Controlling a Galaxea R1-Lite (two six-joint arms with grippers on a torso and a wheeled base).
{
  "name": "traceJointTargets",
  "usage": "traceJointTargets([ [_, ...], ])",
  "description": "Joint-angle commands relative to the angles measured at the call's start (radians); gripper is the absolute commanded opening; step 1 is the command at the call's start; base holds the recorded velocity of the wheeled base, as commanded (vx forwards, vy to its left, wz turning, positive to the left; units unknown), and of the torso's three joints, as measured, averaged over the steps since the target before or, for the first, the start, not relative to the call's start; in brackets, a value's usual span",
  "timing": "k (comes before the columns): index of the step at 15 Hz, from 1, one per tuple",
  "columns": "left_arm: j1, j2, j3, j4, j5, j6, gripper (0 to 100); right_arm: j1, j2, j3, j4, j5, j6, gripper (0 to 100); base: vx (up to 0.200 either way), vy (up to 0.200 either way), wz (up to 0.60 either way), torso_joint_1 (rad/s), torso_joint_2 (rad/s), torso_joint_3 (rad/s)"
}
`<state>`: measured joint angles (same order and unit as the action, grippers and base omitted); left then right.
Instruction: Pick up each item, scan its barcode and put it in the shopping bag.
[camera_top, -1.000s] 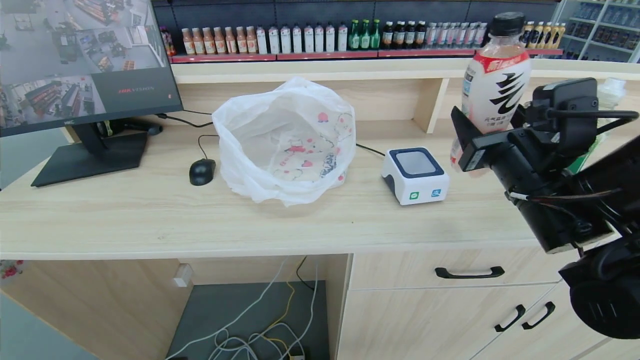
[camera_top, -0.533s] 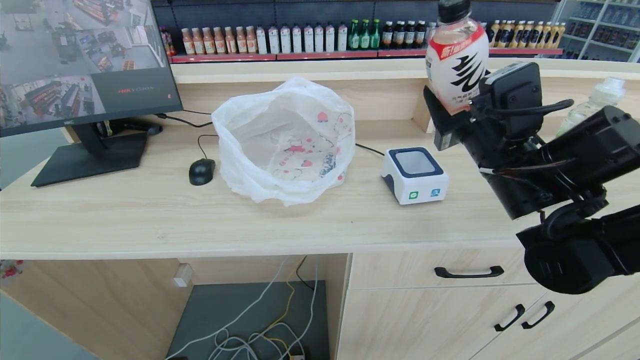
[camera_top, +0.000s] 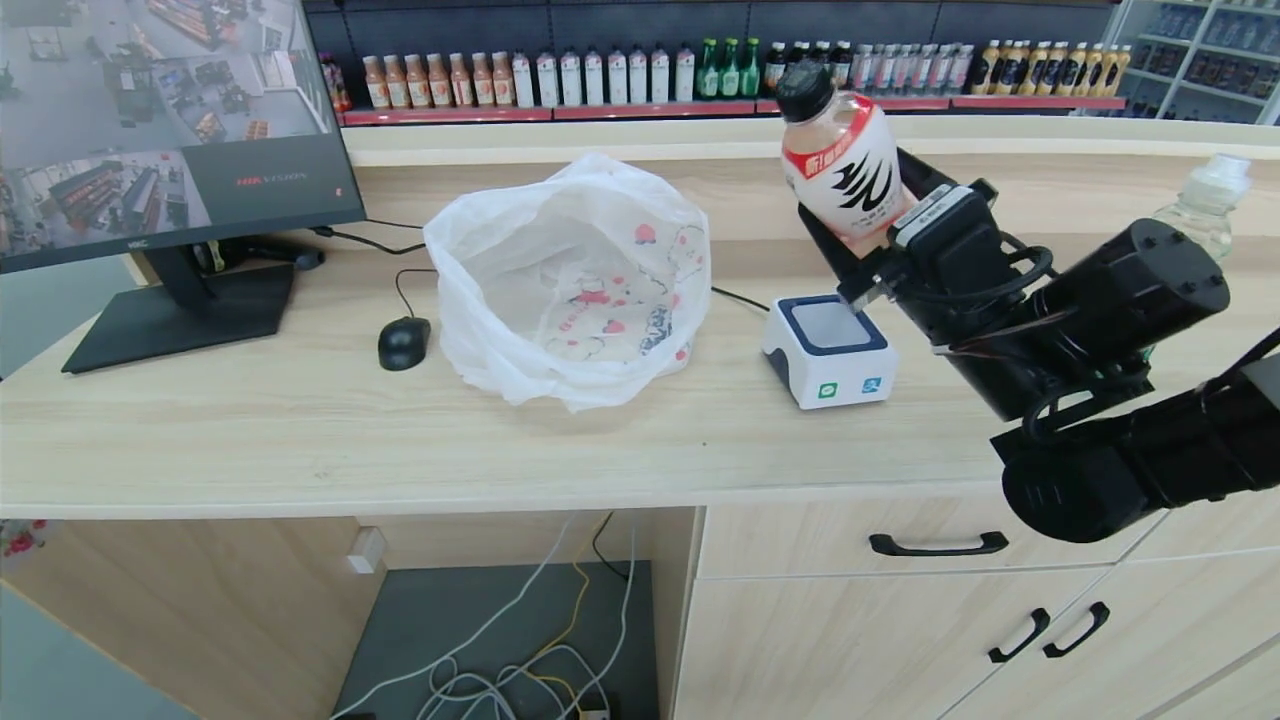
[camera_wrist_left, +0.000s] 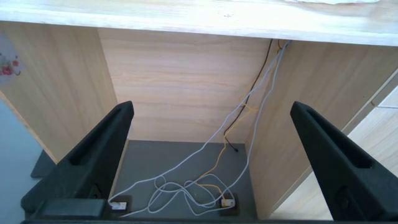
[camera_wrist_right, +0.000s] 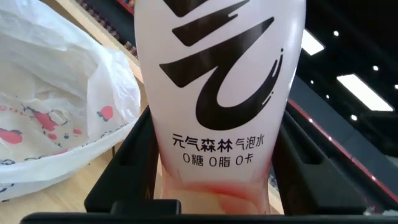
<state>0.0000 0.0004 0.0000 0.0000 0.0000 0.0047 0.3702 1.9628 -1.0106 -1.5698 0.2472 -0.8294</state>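
I am carrying the drink bottle (camera_top: 840, 165) across the counter (camera_top: 300, 430) in my right gripper (camera_top: 866, 214). A second ago it was standing upright out by the counter's right end. Now it is sitting lower and farther toward my left, and it is tilting so that its black cap is leaning toward the shopping bag (camera_top: 575, 280). The bag, the scanner (camera_top: 828, 350) and the mouse (camera_top: 404, 343) are lying where they were.

My right gripper is clamping the bottle's lower body. In the right wrist view the black fingers (camera_wrist_right: 134, 163) are pressing in on both sides of the bottle (camera_wrist_right: 217, 93), and its printed label is facing the camera. The bottle is hanging in the air above and just behind the scanner, apart from its window, and the bag is sitting on the counter just to the left of both.

My left gripper (camera_wrist_left: 211, 109) is hanging in front of the counter's edge with its jaws spread wide and nothing between them, facing the open recess where loose cables (camera_wrist_left: 205, 180) are trailing on the floor.
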Motion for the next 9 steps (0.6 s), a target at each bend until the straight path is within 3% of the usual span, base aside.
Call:
traceJointTargets([
  [1, 0.000, 0.000, 0.000, 0.000, 0.000, 0.000, 100, -0.008, 0.034, -0.005, -0.001, 0.029, -0.014, 0, 0.000, 0.000, 0.00, 0.000, 0.00, 0.000],
  [9, 0.000, 0.000, 0.000, 0.000, 0.000, 0.000, 100, -0.116, 0.076, -0.002, -0.001, 0.214, -0.047, 0, 0.000, 0.000, 0.00, 0.000, 0.00, 0.000],
])
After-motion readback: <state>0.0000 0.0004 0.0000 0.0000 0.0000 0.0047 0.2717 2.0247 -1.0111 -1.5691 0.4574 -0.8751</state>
